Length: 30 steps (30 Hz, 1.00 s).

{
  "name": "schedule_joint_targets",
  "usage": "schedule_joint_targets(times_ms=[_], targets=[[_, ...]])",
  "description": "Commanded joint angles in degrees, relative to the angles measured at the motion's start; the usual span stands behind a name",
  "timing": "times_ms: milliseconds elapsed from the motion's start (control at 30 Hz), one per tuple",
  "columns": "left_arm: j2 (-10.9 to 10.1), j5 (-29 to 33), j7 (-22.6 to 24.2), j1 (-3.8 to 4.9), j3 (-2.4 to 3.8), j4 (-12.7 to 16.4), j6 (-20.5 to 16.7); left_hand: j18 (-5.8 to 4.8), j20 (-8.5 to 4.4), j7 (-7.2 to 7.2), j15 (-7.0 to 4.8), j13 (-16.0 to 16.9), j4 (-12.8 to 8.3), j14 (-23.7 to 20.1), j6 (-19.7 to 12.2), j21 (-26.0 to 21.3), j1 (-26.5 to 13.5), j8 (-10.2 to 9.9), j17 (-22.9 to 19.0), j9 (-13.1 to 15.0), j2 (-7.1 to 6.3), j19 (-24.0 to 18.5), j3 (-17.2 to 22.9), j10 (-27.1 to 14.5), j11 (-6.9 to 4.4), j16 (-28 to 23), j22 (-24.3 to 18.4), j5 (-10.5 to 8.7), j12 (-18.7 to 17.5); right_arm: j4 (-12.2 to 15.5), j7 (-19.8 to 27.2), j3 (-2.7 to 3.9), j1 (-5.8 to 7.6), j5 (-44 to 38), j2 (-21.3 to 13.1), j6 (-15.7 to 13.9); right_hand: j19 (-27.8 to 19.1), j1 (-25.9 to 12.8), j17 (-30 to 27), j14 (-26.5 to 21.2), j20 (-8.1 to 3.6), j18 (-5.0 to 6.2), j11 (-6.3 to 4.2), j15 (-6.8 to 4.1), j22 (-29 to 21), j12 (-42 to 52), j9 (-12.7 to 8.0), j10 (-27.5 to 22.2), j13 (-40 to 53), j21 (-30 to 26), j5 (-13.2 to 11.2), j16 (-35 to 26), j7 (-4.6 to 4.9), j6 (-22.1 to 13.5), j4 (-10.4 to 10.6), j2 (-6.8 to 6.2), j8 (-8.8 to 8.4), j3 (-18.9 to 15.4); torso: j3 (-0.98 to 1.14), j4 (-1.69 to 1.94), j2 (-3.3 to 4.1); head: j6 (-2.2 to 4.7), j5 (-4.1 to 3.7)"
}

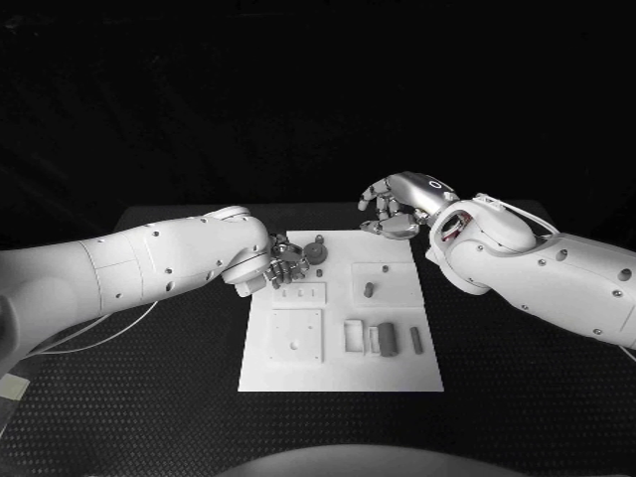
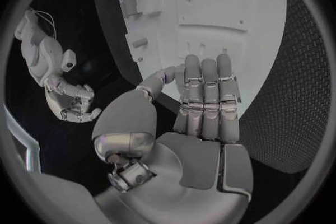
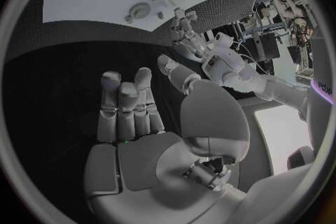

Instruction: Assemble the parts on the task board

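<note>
The board (image 1: 341,373) lies mid-table (image 1: 146,397). Left hand (image 1: 278,266) is over the board's far left corner; right hand (image 1: 395,211) hangs just beyond its far right corner. Parts (image 1: 387,338) lie in a row on the board's near right.

In front of me is a black table (image 1: 146,397) with a fine dotted surface. The white task board (image 1: 344,373) lies flat on its middle, its long side pointing away from me.

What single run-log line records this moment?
left hand: closed on a part, over task board far-left corner | right hand: open, beyond far edge | grey parts: on board
</note>
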Motion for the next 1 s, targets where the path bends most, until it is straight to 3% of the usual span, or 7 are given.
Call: schedule_joint_targets(times_ms=[33,133,300,467,800,1000], targets=[[0.42,-2.96,-0.45,-0.33,0.05,-0.46,1.61,0.03,-0.20,-4.71,-0.20,0.10,-0.25,-0.22,4.35,0.38,0.33,0.49,-0.11,0.21,0.79,0.27,0.16,-0.52,-0.48,0.45,0.18,0.29,0.42,0.12,0.35,0.05,0.02,-0.06,0.07,0.81,0.16,0.31,-0.04,-0.08,-0.19,1.67,0.05,-0.07,0.28,-0.36,-0.02,-0.13,0.06,-0.28,0.06,-0.25,0.83,-0.23,0.46,0.04,-0.12,0.04,-0.03,-0.03,-0.02,-0.15,0.01],[0.82,-2.96,-0.47,-0.72,0.06,-1.21,2.24,0.03,-0.23,-4.74,-0.22,0.18,-0.28,-0.23,4.34,0.45,0.22,0.65,-0.21,0.27,0.86,0.31,0.14,-0.56,-0.52,0.74,0.36,0.31,0.68,0.09,0.36,0.05,0.02,-0.01,0.11,0.92,0.15,0.32,-0.04,-0.08,-0.18,1.67,0.05,-0.07,0.28,-0.36,-0.02,-0.13,0.07,-0.29,0.06,-0.25,0.83,-0.23,0.46,0.04,-0.13,0.04,-0.12,-0.03,0.01,-0.26,-0.04],[1.26,-2.96,-0.44,-1.43,0.06,-2.41,2.31,0.00,-0.20,-4.73,-0.19,0.21,-0.31,-0.44,4.19,0.40,0.09,0.74,-0.35,0.29,0.99,0.13,0.18,-0.79,-0.50,0.98,0.53,0.33,0.87,0.08,0.36,0.07,0.02,-0.01,0.47,1.01,0.15,0.34,-0.04,-0.08,-0.18,1.67,0.05,-0.07,0.28,-0.37,-0.02,-0.12,0.07,-0.30,0.06,-0.26,0.83,-0.23,0.47,0.06,-0.13,0.05,-0.03,-0.04,0.00,-0.45,-0.16],[1.44,-2.96,-0.27,-2.09,0.07,-2.77,2.59,-0.02,-0.18,-4.69,-0.15,0.22,-0.30,-0.64,4.05,0.38,-0.01,0.81,-0.48,0.29,1.29,0.00,0.24,-0.98,-0.47,1.19,0.70,0.25,1.03,-0.19,0.30,0.07,0.03,-0.01,0.62,1.05,0.14,0.35,-0.05,-0.09,-0.18,1.67,0.05,-0.08,0.28,-0.37,-0.03,-0.12,0.07,-0.31,0.06,-0.27,0.83,-0.23,0.48,0.07,-0.14,0.05,-0.11,0.05,-0.03,-0.49,-0.29],[1.81,-2.96,-0.28,-2.53,0.07,-3.02,2.58,-0.05,-0.15,-4.63,-0.13,0.23,-0.40,-0.95,3.83,0.37,-0.26,0.98,-0.77,0.32,1.89,-0.19,0.30,-1.28,-0.43,1.66,1.06,-0.04,1.38,-0.45,-0.09,0.10,0.17,-0.16,0.93,1.28,0.13,0.41,-0.05,-0.09,-0.17,1.67,0.05,-0.08,0.28,-0.38,-0.04,-0.12,0.07,-0.32,0.07,-0.29,0.83,-0.26,0.47,0.12,-0.17,0.06,-0.08,0.11,-0.04,-0.76,-0.41],[2.12,-2.99,0.01,-3.08,0.07,-3.27,0.57,-0.02,-0.17,-4.66,-0.15,0.25,-0.61,-1.01,3.83,0.41,-0.34,1.13,-0.91,0.36,2.03,-0.20,0.38,-1.33,-0.46,1.94,1.26,0.06,1.61,-0.50,0.12,0.11,0.20,-0.08,1.07,1.61,0.13,0.44,-0.05,-0.09,-0.17,1.67,0.04,-0.08,0.28,-0.38,-0.04,-0.11,0.08,-0.32,0.07,-0.29,0.83,-0.25,0.47,0.14,-0.17,0.06,-0.10,0.08,-0.04,-0.69,-0.37]])
